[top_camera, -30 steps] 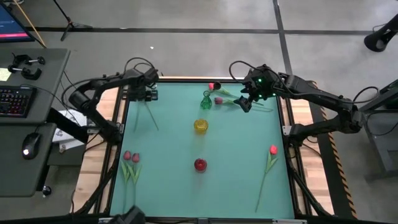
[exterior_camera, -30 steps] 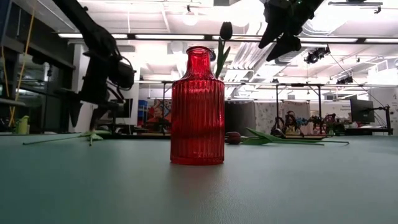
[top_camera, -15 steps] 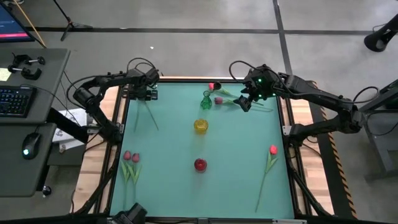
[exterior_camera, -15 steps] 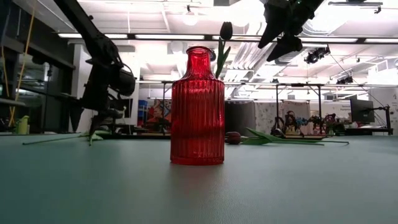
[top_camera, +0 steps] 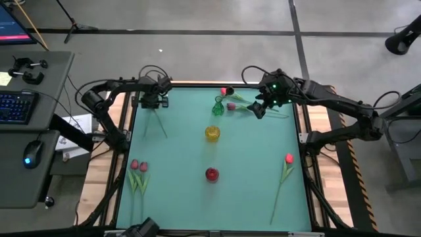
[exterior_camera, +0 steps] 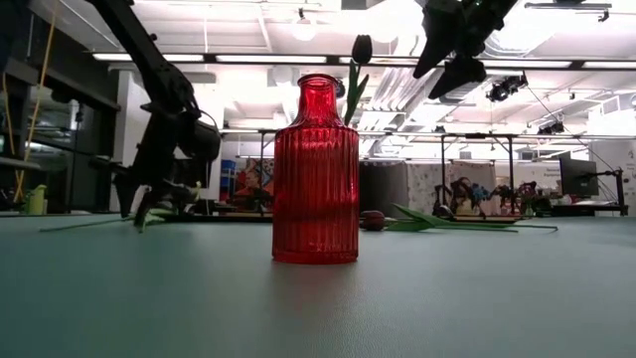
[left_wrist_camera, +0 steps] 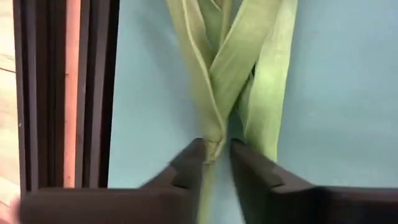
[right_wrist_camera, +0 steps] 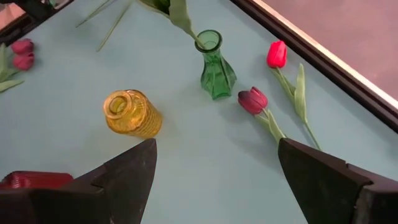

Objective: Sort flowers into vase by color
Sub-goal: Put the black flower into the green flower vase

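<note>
Left gripper point(top_camera: 155, 103) is at the far left corner of the green table point(top_camera: 250, 197), low over a stem point(top_camera: 159, 122) that lies flat there. Wrist view: its fingers point(left_wrist_camera: 186, 167) are nearly together, pinching the thin stem point(left_wrist_camera: 211, 134) just below where the leaves point(left_wrist_camera: 249, 62) fan out — narrow gap, stem between the tips. Low view shows the gripper point(exterior_camera: 139, 204) down at table level.

Right gripper point(top_camera: 260, 108) hangs above the far side of the table, right of the green vase point(top_camera: 218, 106). Fingers point(right_wrist_camera: 134, 168) spread wide — nothing between them.

Vases sit in a line down the middle: green vase far, yellow vase point(top_camera: 212, 132) mid, red vase point(top_camera: 211, 174) near. The green vase holds a stem with a dark bud, seen above the red vase point(exterior_camera: 316, 174) in the low view as the dark flower point(exterior_camera: 360, 50).

Other flowers:
- red tulip point(top_camera: 225, 91) and maroon tulip point(top_camera: 231, 105) lying beside the green vase, near the far edge
- two pink tulips point(top_camera: 138, 166) lying at the left edge, near side
- another red tulip point(top_camera: 288, 159) lying at the right edge
</note>
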Available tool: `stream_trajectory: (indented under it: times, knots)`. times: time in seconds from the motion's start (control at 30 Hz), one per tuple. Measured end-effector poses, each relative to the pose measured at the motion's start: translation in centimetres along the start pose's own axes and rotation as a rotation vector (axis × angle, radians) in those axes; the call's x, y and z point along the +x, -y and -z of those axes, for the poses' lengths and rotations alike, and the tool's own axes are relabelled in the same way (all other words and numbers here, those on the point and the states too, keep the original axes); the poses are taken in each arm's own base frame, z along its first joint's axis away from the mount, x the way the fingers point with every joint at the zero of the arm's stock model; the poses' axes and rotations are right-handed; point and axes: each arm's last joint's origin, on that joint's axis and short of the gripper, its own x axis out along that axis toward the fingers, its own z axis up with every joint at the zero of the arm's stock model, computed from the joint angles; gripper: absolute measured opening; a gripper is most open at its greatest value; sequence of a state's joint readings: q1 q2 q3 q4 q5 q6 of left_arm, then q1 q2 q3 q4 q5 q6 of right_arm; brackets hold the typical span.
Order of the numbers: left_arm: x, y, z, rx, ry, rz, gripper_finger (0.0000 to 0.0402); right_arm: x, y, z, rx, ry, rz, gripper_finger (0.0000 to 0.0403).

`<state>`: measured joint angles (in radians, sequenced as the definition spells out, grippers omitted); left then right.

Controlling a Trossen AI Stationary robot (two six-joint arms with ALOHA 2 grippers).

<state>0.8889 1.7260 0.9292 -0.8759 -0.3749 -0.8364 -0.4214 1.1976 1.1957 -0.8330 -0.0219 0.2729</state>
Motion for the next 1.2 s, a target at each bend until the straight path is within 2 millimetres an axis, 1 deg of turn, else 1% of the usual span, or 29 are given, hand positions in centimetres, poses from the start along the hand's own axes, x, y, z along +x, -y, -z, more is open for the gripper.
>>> stream_trajectory:
  times: [0.03, 0.07, 0.1, 0.17, 0.27, 0.4, 0.53, 0.67, 0.73, 0.8, 0.87, 0.93, 1.0, 1.07, 1.13, 1.2]
  knots:
    - [-0.3, -0.1, 0.0, -0.003, 0.007, 0.009, 0.0032, 0.0, -0.1, 0.0, -0.006, 0.003, 0.01, 0.0325]
    - [-0.7, -0.3, 0.0, -0.009, 0.016, 0.023, 0.0017, 0.0, -0.2, 0.1, -0.011, 0.005, 0.019, 0.0325]
    - [-1.1, -0.4, 0.0, -0.021, 0.028, 0.035, 0.0011, 0.0, -0.3, 0.1, -0.019, 0.008, 0.029, 0.0325]
    - [-2.0, -0.9, -0.1, -0.055, 0.055, 0.059, 0.0012, 0.0, -0.6, 0.2, -0.034, 0.011, 0.041, 0.0325]
    - [-4.0, -2.1, -0.1, -0.097, 0.124, 0.114, 0.0004, 0.0, -0.9, 0.3, -0.048, 0.012, 0.044, 0.0325]
    - [-7.5, -4.1, 0.5, -0.143, 0.254, 0.214, 0.0002, 0.0, -1.3, 0.2, -0.077, 0.027, 0.028, 0.0325]
    - [-11.5, -6.1, 1.9, -0.174, 0.404, 0.394, 0.0001, -0.4, -1.7, -0.1, -0.13, 0.083, 0.002, 0.0325]
    - [-15.7, -6.7, 3.8, -0.168, 0.611, 0.664, 0.0001, -2.5, -1.8, -0.4, -0.168, 0.204, -0.034, 0.0325]
    - [-18.0, -6.3, 4.7, -0.144, 0.736, 0.811, 0.0001, -4.0, -1.8, -0.5, -0.188, 0.281, -0.056, 0.0325]
    - [-20.1, -5.4, 5.7, -0.081, 0.859, 0.948, 0.0001, -5.7, -1.8, -0.5, -0.214, 0.364, -0.086, 0.0325]
    - [-22.2, -4.2, 6.6, -0.005, 0.993, 1.074, 0.0001, -7.2, -1.8, -0.5, -0.227, 0.442, -0.119, 0.0325]
    - [-23.8, -2.7, 7.4, 0.068, 1.13, 1.158, 0.0, -8.4, -1.8, -0.5, -0.233, 0.509, -0.152, 0.0325]
    - [-24.6, -1.0, 8.1, 0.13, 1.227, 1.199, 0.0, -9.3, -1.9, -0.5, -0.228, 0.559, -0.186, 0.0325]
    - [-24.7, 0.7, 8.4, 0.157, 1.274, 1.232, 0.0, -9.9, -1.9, -0.5, -0.209, 0.59, -0.227, 0.0325]
    - [-24.5, 2.3, 8.0, 0.155, 1.307, 1.272, 0.0, -10.1, -2.0, -0.5, -0.187, 0.599, -0.254, 0.0325]
    - [-24.2, 3.7, 7.3, 0.149, 1.344, 1.35, 0.0, -10.1, -2.3, -0.4, -0.176, 0.588, -0.282, 0.0325]
